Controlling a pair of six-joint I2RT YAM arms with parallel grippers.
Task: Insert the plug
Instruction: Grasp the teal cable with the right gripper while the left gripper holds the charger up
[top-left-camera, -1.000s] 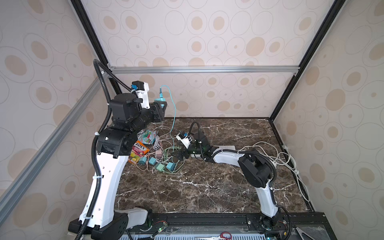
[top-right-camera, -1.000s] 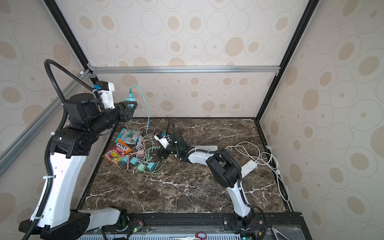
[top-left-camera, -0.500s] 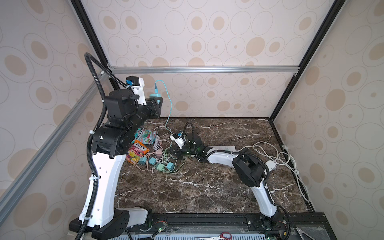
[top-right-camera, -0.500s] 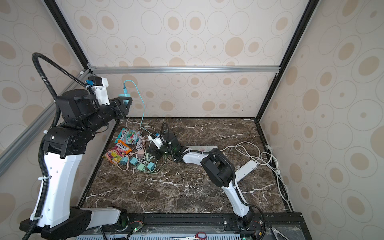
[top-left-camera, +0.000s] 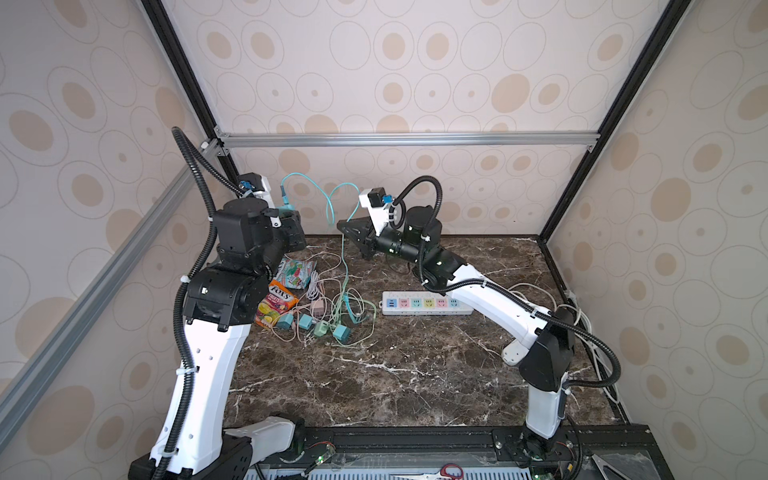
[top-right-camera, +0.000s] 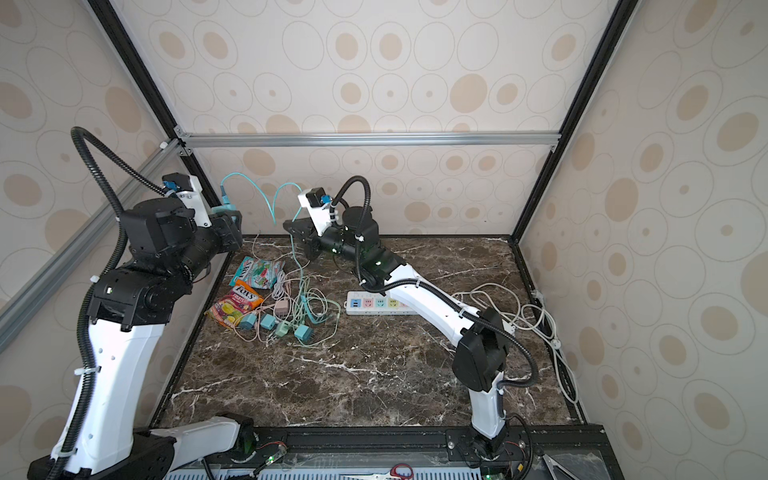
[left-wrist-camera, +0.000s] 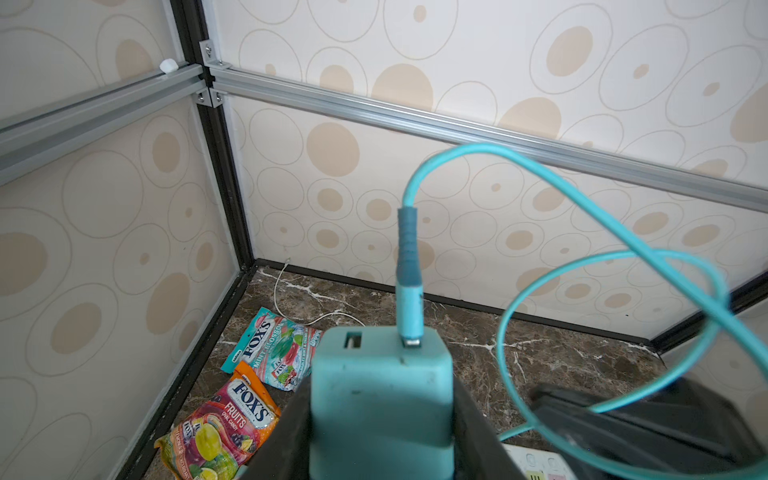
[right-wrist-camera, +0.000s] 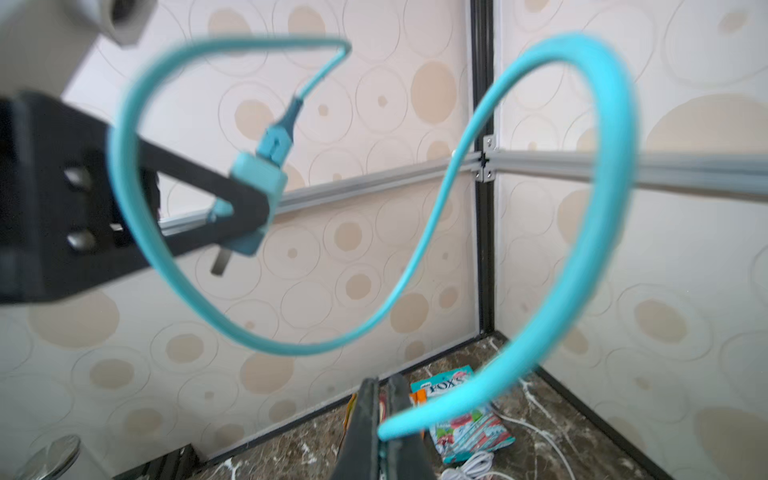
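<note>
The plug (left-wrist-camera: 380, 395) is a teal charger block, and my left gripper (left-wrist-camera: 380, 415) is shut on it, high at the back left in both top views (top-left-camera: 286, 212) (top-right-camera: 226, 208). A teal cable (left-wrist-camera: 498, 153) runs from its USB port in loops across to my right gripper (right-wrist-camera: 384, 415). That gripper is shut on the cable (right-wrist-camera: 552, 291) and hangs above the table's back middle (top-left-camera: 343, 227) (top-right-camera: 289, 226). The right wrist view shows the plug (right-wrist-camera: 257, 178) with a metal prong below it. The white power strip (top-left-camera: 424, 302) (top-right-camera: 374, 303) lies flat on the table under the right arm.
Two candy bags (top-left-camera: 296, 272) (top-left-camera: 276, 305) and a heap of small chargers with tangled cables (top-left-camera: 328, 320) lie at the left of the marble table. White cables (top-left-camera: 582, 316) coil at the right wall. Scissors (top-left-camera: 451, 471) lie at the front rail.
My right gripper has closed on the teal cable and risen from the heap on the table. My left gripper has shifted a little to the left with the plug.
</note>
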